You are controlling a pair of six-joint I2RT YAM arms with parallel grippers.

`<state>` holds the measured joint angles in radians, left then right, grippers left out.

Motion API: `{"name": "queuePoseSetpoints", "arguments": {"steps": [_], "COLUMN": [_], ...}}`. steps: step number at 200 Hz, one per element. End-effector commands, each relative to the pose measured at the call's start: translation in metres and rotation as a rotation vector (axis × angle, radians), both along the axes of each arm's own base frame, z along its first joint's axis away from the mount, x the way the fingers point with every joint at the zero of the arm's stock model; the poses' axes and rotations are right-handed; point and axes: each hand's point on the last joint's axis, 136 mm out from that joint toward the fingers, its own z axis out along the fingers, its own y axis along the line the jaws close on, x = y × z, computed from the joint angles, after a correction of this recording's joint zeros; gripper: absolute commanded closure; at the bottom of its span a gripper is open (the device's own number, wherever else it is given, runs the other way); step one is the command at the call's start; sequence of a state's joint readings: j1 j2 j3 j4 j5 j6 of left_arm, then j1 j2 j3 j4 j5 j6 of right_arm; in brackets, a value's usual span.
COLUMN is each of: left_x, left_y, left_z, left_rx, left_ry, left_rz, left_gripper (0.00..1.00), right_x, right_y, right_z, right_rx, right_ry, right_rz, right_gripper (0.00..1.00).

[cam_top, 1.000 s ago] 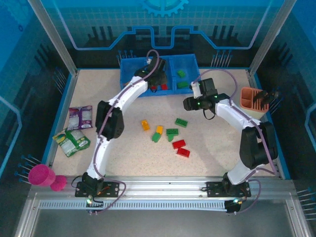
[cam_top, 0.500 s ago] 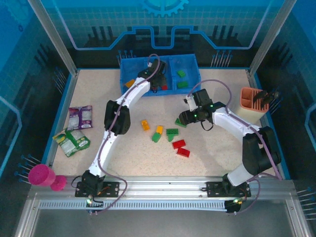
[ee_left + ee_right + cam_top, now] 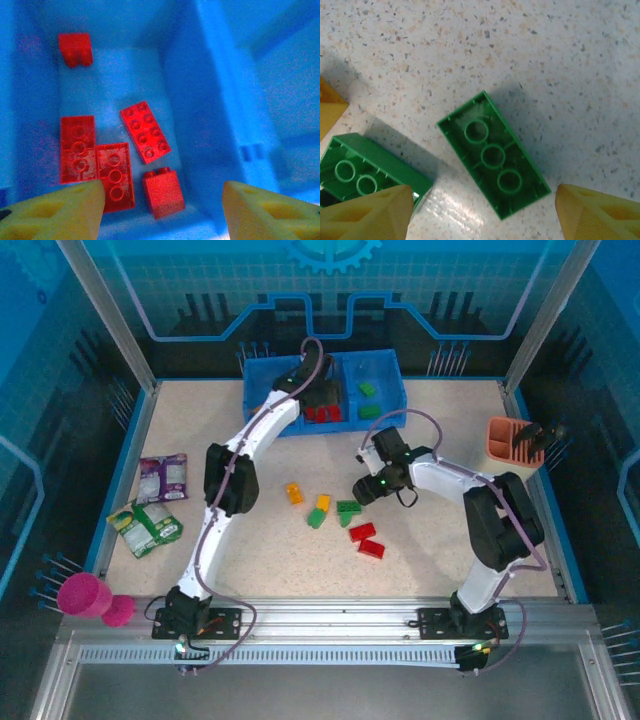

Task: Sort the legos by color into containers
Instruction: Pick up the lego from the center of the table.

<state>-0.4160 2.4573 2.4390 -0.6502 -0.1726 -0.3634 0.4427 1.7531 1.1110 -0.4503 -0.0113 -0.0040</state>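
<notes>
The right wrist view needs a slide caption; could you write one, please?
Open right fingers hover above an upside-down green brick on the table, another green brick beside it.

A robotics lab test cell: a speckled tabletop fenced by aluminium posts and blue translucent panels, a gear emblem at 12 o'clock, and two white robot arms bolted to a slotted aluminium rail at 6 o'clock.

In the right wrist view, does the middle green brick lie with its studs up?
No, the green brick lies upside down, showing its hollow underside.
</notes>
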Motion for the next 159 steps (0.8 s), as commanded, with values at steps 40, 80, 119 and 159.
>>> {"name": "queuePoseSetpoints", "arguments": {"steps": [40,80,119,159], "left_x": [-0.063,-0.101,-0.145,-0.189], "left_y": [0.022,0.043,0.067,0.09], "left_z": [0.108,0.107,0.092,0.034], "left_rx": [0.005,-0.018,-0.006,-0.003], "left_ry": [-0.119,-0.094,-0.025,0.096], "left_rz": [-0.086,-0.061,-0.019,0.059], "left_gripper": [0.3,0.28,0.27,0.26], "right_x": [0.017,0.01,0.002,-0.002], "right_y": [-0.002,-0.004,-0.004,-0.004], "right_z": [-0.018,-0.027,-0.035,-0.03], "right_rx": [-0.159,-0.2,-0.223,-0.241], "right_ry": [0.01,0.041,0.081,0.061], "right_rz": [0.047,0.052,0.05,0.051], "right_gripper": [0.23,0.3,0.55,0.65]}}
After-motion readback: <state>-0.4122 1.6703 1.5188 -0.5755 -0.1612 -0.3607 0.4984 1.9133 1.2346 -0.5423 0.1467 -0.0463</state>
